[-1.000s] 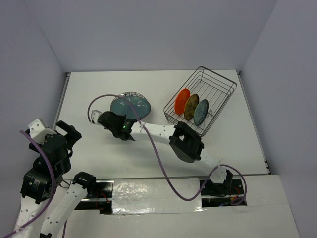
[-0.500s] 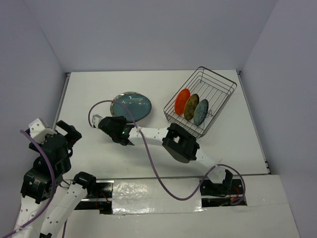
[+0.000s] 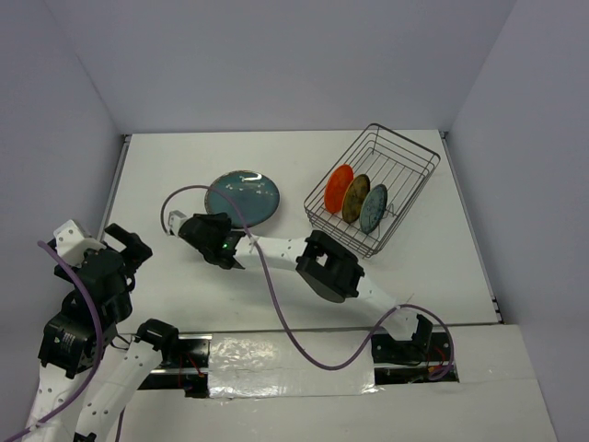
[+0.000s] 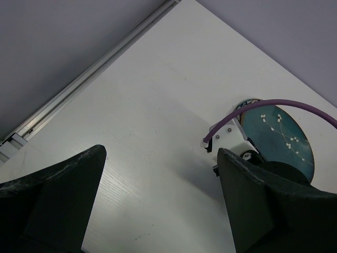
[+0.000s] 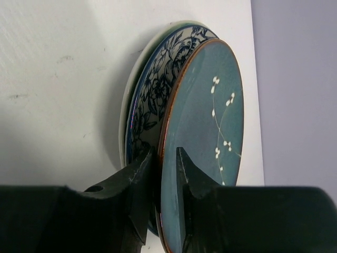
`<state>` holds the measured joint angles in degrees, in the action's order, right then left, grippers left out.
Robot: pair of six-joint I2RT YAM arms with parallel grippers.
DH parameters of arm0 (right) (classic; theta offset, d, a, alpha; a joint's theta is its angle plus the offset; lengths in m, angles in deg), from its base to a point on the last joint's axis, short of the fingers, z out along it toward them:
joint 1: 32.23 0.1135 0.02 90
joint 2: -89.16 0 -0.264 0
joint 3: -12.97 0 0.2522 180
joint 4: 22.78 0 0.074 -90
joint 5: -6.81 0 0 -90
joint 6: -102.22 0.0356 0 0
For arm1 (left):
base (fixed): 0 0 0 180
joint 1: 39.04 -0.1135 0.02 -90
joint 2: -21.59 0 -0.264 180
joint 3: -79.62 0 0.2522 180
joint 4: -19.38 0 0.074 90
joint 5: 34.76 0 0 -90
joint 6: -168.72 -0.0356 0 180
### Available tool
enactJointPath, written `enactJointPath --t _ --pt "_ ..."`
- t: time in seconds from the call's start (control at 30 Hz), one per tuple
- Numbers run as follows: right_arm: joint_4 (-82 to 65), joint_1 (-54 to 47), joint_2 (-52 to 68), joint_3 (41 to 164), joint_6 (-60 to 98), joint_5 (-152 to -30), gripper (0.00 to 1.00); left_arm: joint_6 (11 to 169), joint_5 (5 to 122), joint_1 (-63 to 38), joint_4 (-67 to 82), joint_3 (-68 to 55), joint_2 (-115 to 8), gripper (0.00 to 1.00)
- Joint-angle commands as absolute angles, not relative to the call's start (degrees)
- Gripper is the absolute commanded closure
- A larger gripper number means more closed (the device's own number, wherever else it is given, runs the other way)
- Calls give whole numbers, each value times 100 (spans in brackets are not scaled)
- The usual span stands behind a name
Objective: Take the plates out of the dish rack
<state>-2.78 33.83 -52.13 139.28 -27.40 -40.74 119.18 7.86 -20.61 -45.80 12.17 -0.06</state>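
Left tool (image 4: 160, 158): near left of the white bench (image 3: 184, 166), fingers spread wide, holding nothing, well apart from all plates

Right tool (image 5: 164, 158): reached across to bench centre, fingers drawn close on the near rim of the large dark teal round plate (image 3: 244, 195), one finger above its face, the other under it

Large dark teal round plate: white blossom sprigs, brown edge; lying on the large floral-patterned round plate (image 5: 152, 100), which rests on another pale plate, left of the rack

Dish rack of thin dark wire (image 3: 405, 166): far right, set at an angle

Contents of the rack, upright on edge at its near end, side by side: small orange-red plate (image 3: 339, 191), small olive-brown plate (image 3: 356, 198), small blue-patterned plate (image 3: 374, 208)
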Motion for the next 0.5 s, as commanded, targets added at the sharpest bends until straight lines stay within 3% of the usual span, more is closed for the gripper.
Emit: enactJointPath --t 0.0,0.13,0.17,0.27,0.47 --pt "-367 3325 -5331 14432 -2636 -4056 70 11783 778 -2085 -4360 1137 -47 1" --pt "-243 3325 -5507 14626 -2663 -4057 63 11791 778 -2076 -4360 1137 -38 0" --pt "-174 3316 -5524 14687 -2628 -4091 55 11783 778 -2076 -4360 1146 -38 1" --pt "-24 3290 -5577 14784 -2505 -4135 44 11783 778 -2085 -4360 1137 -38 0" --pt "64 3272 -5411 14758 -2198 -4241 35 11774 795 -2076 -4351 1137 -29 1"
